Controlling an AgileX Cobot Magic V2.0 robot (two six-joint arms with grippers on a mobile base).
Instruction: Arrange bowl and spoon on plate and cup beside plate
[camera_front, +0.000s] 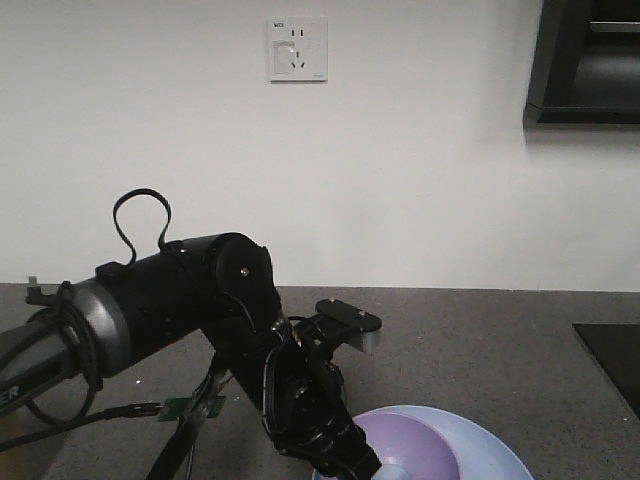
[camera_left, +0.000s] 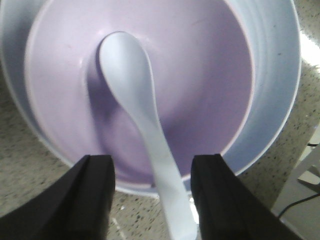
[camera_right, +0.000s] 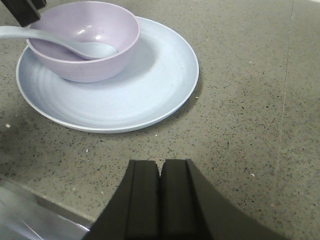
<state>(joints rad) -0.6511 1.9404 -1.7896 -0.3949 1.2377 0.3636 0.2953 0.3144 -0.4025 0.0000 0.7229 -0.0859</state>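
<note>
Spread fingers (camera_left: 97, 195) of the left end effector (camera_left: 153, 165) are flanking the spoon (camera_left: 130, 90) handle, lower centre, scoop resting in the bowl (camera_left: 200, 75) on the plate (camera_left: 280, 60); the right end effector (camera_right: 161, 190) is sitting closed. A crooked withdrawal could flip the spoon out.

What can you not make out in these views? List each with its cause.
Cup: in no view, so its place is unknown.
Spoon: handle end cut off by the left wrist view's bottom edge.
Plate and bowl: front view, largely cut by the bottom edge and hidden behind the left arm.
</note>
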